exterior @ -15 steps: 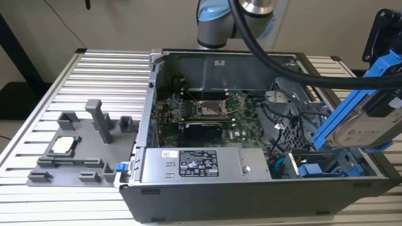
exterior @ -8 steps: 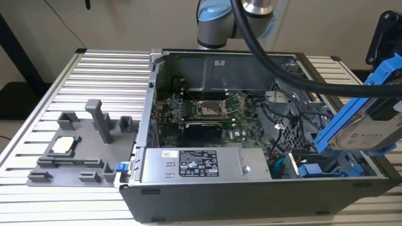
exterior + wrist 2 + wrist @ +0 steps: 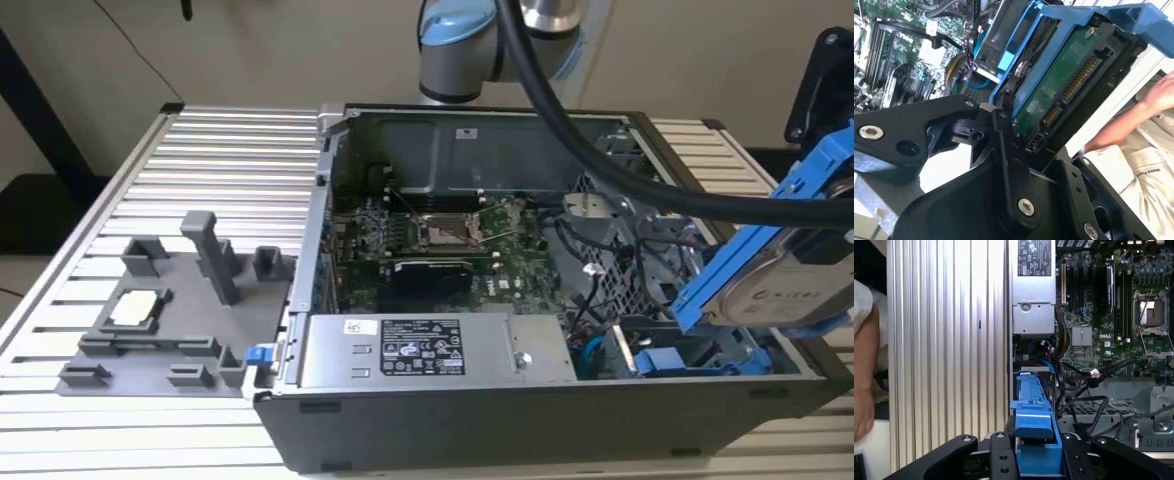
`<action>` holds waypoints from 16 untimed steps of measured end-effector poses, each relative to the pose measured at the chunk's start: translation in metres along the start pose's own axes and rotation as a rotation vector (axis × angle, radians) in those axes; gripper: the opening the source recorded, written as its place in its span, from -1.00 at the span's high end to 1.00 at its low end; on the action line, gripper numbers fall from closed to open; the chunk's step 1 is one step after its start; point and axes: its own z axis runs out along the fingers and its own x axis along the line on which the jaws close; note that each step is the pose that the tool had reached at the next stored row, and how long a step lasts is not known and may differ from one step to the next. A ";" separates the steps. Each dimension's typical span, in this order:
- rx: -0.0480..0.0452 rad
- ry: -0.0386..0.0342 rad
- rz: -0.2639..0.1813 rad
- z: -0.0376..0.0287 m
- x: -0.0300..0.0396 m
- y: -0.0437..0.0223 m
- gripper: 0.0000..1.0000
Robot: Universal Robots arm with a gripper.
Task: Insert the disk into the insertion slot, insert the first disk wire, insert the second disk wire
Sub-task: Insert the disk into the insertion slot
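Computer case: is resting, open, on the ribbed table.
Motherboard: is being housed inside the case.
Grey fixture: is being supported beside the case.

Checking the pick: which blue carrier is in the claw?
The disk, tilted above the case at the exterior view's right, clamped in the claw; the other blue carrier sits low inside the case.

Tiny, illegible print on the power supply label and the disk label.
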 end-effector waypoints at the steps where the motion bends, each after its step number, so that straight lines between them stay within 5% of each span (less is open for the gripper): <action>1: 0.0000 0.0001 0.000 0.0000 0.0005 -0.0001 0.34; 16: 0.0000 -0.0001 0.000 0.0018 0.0008 -0.0003 0.34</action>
